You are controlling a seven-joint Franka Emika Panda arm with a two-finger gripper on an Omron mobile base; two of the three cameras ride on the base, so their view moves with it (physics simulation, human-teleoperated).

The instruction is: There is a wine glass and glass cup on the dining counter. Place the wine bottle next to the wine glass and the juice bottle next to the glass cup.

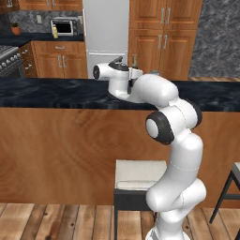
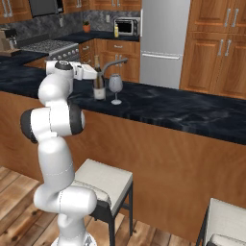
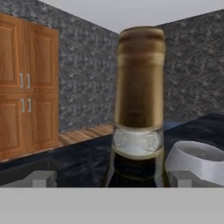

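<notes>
Now wine bottle stands upright on dining counter, just beside wine glass. My pincer wide apart, bottle neck between jaws, not gripped. Risk: careless retreat clips neck, tipping bottle into glass.

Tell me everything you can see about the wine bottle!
The wine bottle is tall, dark glass with a slim gold-foil neck and a pale label low down. It stands upright on the black marbled dining counter, right beside the wine glass without touching it. The gripper sits at its neck with jaws open, one fingertip on each side, seemingly not squeezing it. Its top is covered in gold foil.
</notes>
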